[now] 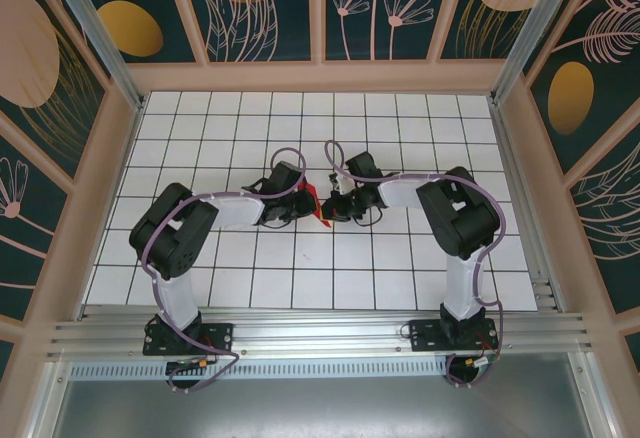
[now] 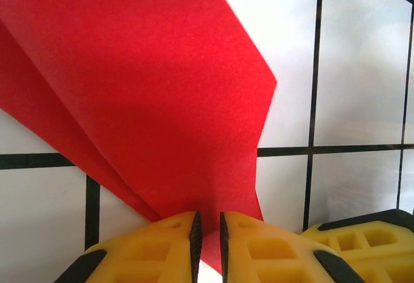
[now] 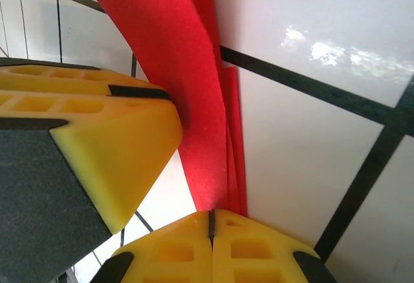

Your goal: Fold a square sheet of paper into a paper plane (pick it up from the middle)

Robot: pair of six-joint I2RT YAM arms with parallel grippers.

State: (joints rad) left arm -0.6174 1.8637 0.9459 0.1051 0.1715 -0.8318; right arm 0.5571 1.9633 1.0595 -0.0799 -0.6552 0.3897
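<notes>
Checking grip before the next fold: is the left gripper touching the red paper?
Touching. Left wrist view: the left gripper is at the red paper's lower edge, with a gap between its fingertips.

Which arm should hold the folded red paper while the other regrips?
Likely the right: the right fingers clamp the stacked layers of the thin folded red paper sheet; the left fingers are slightly open.

The table [image 1: 300, 278] is a white tiled top ruled with black grid lines, boxed in by a pale wooden frame [image 1: 320, 76]. Folded red paper [image 1: 316, 205] is near its middle. Whether it touches the tiles, I can't tell.
</notes>
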